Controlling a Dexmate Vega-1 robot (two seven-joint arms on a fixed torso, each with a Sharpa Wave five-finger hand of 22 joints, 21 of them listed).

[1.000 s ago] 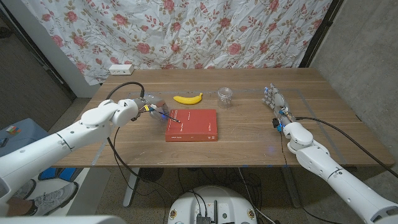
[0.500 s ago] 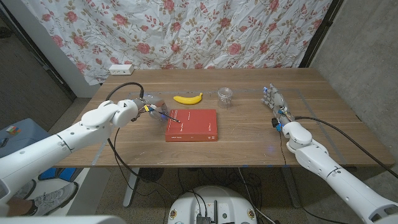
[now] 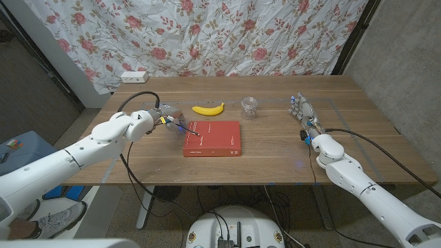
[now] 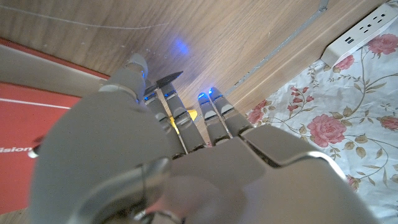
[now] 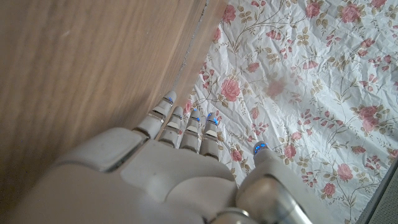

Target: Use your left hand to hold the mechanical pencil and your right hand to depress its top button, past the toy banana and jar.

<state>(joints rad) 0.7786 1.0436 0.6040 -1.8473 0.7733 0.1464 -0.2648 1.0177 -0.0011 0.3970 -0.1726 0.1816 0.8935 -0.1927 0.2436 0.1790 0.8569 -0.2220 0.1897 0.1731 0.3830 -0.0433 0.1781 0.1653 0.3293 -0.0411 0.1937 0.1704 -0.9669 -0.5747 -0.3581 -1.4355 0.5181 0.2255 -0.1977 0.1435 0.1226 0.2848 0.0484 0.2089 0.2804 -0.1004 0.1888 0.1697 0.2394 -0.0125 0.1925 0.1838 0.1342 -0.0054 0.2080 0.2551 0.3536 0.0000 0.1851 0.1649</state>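
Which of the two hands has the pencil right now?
The left hand, beside the red book, holds the mechanical pencil; the right hand is open, empty.

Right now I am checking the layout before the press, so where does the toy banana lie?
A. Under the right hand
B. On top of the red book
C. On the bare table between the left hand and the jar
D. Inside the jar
C: the toy banana lies on the wooden table, beyond the red book, between the left hand and the jar.
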